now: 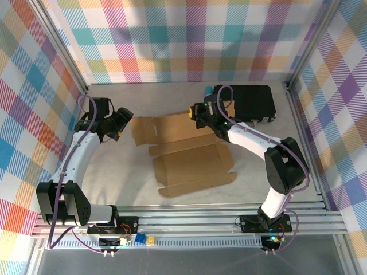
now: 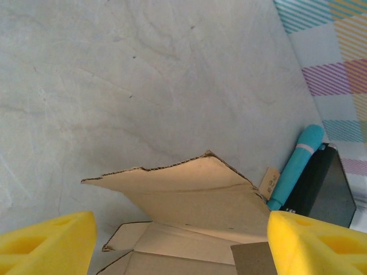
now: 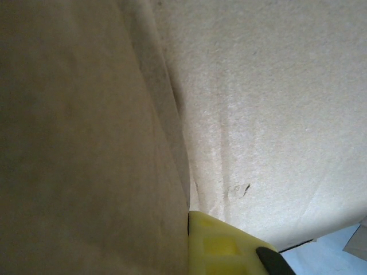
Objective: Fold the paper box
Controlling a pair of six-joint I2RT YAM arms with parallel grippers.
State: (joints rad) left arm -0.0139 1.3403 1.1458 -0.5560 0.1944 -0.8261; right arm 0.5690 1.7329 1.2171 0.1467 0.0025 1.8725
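Two arms work over one flattened paper box point(image 1: 183, 154), which lies mid-frame in the top view on the pale table point(image 1: 114, 177).

Left gripper point(image 1: 119, 128): just beside the box's upper-left edge. Jaws spread wide, nothing between them. In its wrist view the yellow pads point(image 2: 49, 243) sit in both lower corners, and a flap point(image 2: 189, 189) of the box tilts up off the table ahead.

Right gripper point(image 1: 198, 117): at the upper-right corner of the far panel, jaws closed on the cardboard. Its wrist view has one yellow finger point(image 3: 221, 246) pressed against a panel; the second finger is hidden behind it.

Black case point(image 1: 255, 103) at upper right, with a teal cylinder point(image 2: 298, 163) and a small tan scrap point(image 2: 269, 182) just beside it.
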